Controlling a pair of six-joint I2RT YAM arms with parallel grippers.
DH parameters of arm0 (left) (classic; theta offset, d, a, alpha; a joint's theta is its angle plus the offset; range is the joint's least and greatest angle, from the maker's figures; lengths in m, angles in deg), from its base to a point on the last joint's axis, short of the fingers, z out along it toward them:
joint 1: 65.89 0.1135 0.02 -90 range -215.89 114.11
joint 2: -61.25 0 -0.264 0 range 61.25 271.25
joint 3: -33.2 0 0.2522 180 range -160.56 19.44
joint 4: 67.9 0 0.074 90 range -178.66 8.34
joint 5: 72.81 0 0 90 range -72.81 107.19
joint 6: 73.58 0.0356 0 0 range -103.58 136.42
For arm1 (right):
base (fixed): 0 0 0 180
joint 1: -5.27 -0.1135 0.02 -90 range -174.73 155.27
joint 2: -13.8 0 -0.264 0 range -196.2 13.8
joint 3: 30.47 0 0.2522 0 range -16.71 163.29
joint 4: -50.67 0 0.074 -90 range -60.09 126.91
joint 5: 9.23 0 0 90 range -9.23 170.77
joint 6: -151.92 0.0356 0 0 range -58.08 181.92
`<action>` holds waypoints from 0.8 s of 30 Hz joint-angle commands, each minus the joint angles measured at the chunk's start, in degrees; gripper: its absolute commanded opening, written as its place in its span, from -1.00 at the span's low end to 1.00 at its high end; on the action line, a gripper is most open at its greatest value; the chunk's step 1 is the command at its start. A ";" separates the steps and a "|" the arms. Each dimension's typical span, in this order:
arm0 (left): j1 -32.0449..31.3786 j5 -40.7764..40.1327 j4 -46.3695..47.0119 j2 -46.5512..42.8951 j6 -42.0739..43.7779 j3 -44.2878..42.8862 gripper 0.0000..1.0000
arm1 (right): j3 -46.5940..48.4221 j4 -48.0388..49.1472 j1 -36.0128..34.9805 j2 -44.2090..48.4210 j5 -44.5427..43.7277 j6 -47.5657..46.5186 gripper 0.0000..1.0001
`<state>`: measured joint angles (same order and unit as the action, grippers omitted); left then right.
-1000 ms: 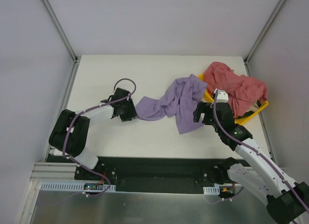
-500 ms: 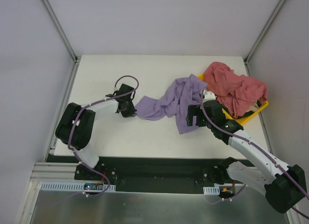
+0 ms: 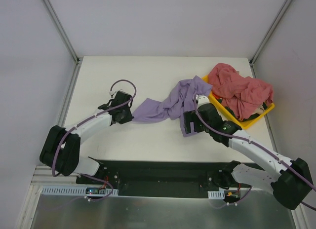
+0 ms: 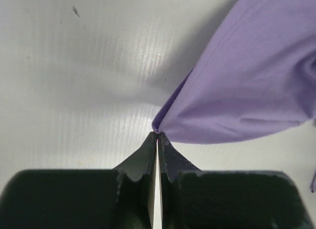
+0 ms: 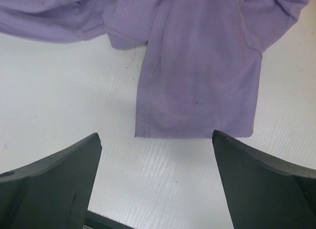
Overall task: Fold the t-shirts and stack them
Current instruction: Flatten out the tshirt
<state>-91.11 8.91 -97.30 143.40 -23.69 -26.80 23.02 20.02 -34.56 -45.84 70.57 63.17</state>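
Where the left gripper (image 4: 157,136) meets the purple shirt (image 4: 247,81), we find its fingers (image 4: 143,160) pressed together on one corner of the cloth, which stretches away to the right over the white table (image 4: 74,66). We note the right gripper (image 5: 155,140) spread wide, holding nothing, poised over the shirt's lower hem. The shirt lies crumpled across the middle of the table, its far end reaching the yellow tray (image 3: 256,119). Pink shirts (image 3: 239,91) sit heaped in that tray.
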 commanded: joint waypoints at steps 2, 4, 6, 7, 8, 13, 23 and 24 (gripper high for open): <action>-0.45 -0.87 -0.97 -8.05 0.30 3.96 -1.00 | -1.75 1.68 -1.38 2.51 1.05 -0.82 0.93; -0.45 -0.69 -0.97 -9.11 0.39 4.57 -1.00 | -1.76 1.42 -2.17 1.72 1.84 -0.82 0.93; -0.45 -1.57 -1.06 -9.29 0.31 4.75 -1.00 | -1.49 1.24 -3.14 0.14 2.11 -0.82 0.93; -0.45 -1.22 -1.06 -9.20 0.22 4.75 -1.00 | -1.14 1.07 -3.58 -1.00 2.20 -0.82 0.93; -0.45 -0.87 -1.06 -9.03 0.13 4.75 -1.00 | -0.71 0.63 -3.93 -2.14 1.94 -0.82 0.91; -0.45 -0.69 -0.97 -8.23 -0.66 4.84 -1.00 | 2.45 -3.15 -5.43 -10.22 -1.32 1.29 0.77; -0.45 -1.66 -0.27 -10.25 0.39 5.46 -1.00 | 8.17 -4.03 -6.22 -22.88 1.06 3.66 0.30; -0.45 -1.75 -0.01 -10.43 0.48 5.63 -1.00 | 8.35 -4.73 -6.31 -23.68 0.53 4.01 0.29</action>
<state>-91.08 8.74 -97.37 134.91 -23.69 -21.97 28.50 17.75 -40.16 -67.30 71.25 65.10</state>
